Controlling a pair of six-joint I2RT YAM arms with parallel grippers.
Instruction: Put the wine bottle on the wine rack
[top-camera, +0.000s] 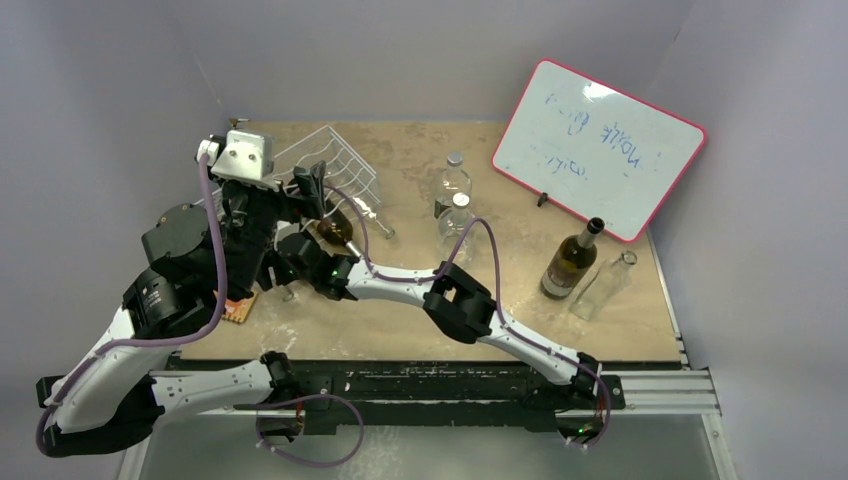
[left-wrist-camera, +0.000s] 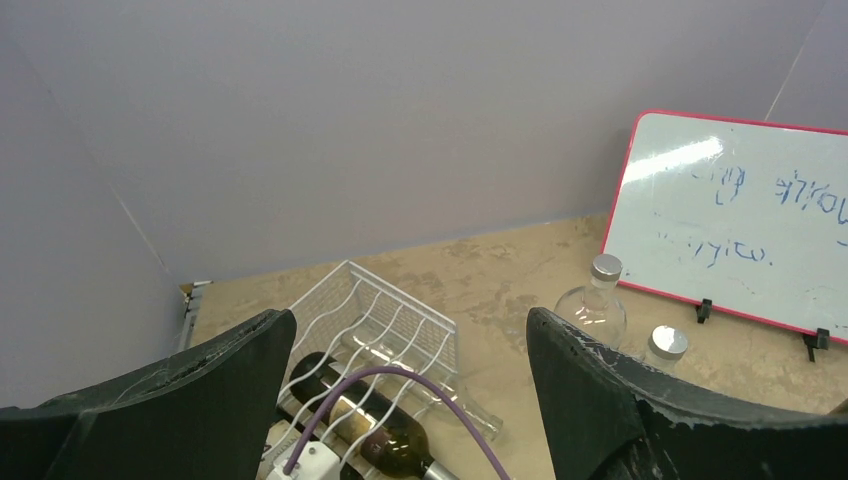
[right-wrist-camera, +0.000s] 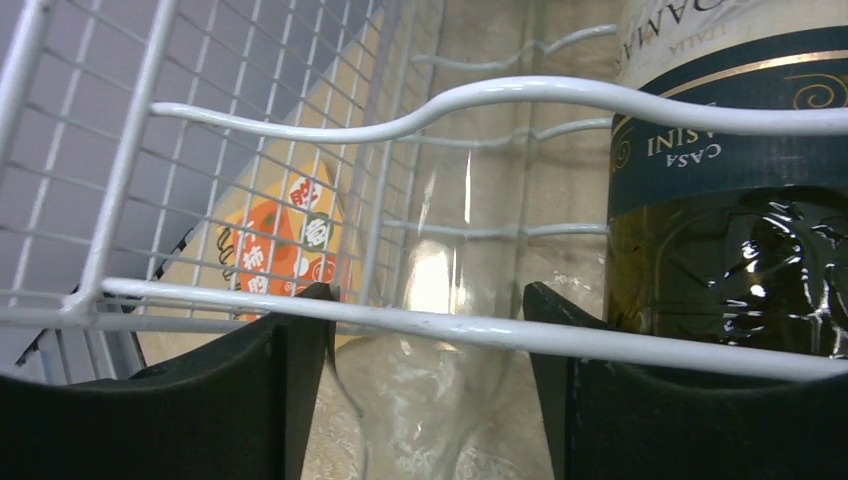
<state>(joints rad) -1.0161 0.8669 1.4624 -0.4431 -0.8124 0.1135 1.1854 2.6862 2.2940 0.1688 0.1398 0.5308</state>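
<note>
The white wire wine rack (top-camera: 335, 160) stands at the back left. A dark wine bottle (top-camera: 336, 229) with a label lies in it, and a clear empty bottle (left-wrist-camera: 470, 405) lies beside it with its neck sticking out. My right gripper (right-wrist-camera: 428, 300) is open at the rack's front rod (right-wrist-camera: 560, 335). Its fingers (right-wrist-camera: 270, 390) stand either side of the clear bottle's shoulder (right-wrist-camera: 440, 400), and the dark bottle (right-wrist-camera: 720, 210) is just to the right. My left gripper (left-wrist-camera: 410, 320) is open and empty, raised above the near left of the rack (left-wrist-camera: 375, 310).
A second dark wine bottle (top-camera: 572, 262) and a clear bottle (top-camera: 605, 285) stand at the right. Two clear bottles (top-camera: 453, 185) stand mid-table, right of the rack. A red-framed whiteboard (top-camera: 600, 145) leans at the back right. An orange patterned card (top-camera: 238, 310) lies near the left edge.
</note>
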